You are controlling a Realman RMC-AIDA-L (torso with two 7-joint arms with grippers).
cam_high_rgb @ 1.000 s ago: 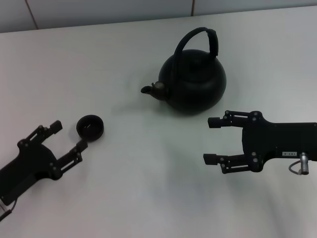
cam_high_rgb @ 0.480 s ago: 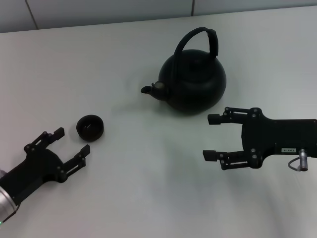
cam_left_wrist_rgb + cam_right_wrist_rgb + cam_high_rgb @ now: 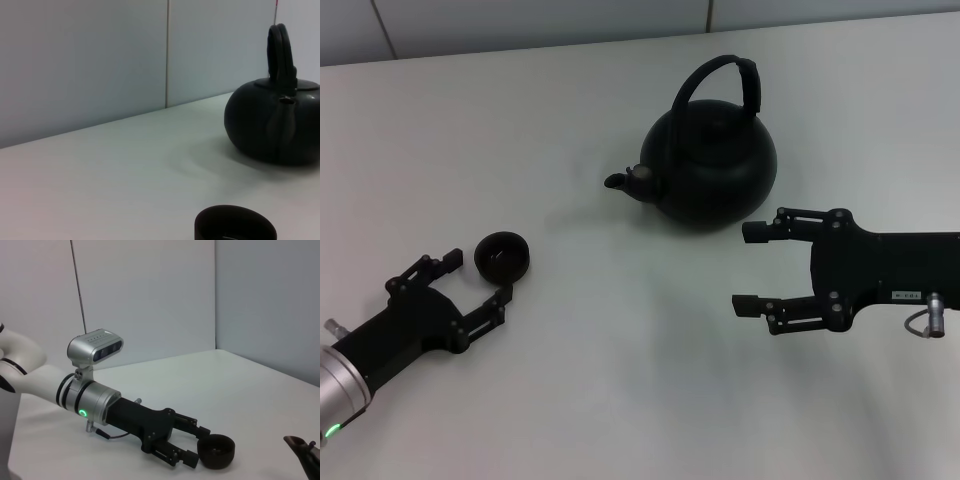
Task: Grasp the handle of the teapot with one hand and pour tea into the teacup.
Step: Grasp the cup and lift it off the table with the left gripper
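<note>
The black round teapot (image 3: 712, 162) stands upright at the table's middle back, its spout (image 3: 618, 181) pointing left and its arched handle (image 3: 720, 77) over the top. It also shows in the left wrist view (image 3: 274, 122). The tiny black teacup (image 3: 502, 256) sits on the table at the left and also shows in the left wrist view (image 3: 235, 229) and the right wrist view (image 3: 216, 451). My left gripper (image 3: 476, 275) is open, just below and beside the teacup. My right gripper (image 3: 750, 268) is open, held above the table just right of and in front of the teapot.
The white table (image 3: 620, 380) runs back to a pale panelled wall (image 3: 520, 20). In the right wrist view the left arm (image 3: 90, 397) with its wrist camera reaches in toward the teacup, and the tip of the teapot's spout (image 3: 300, 445) shows at the edge.
My left gripper has swung forward and right, closing in beside the teacup. My right gripper has shifted slightly back, toward the wall, and stayed open. The teapot and teacup have not moved.
</note>
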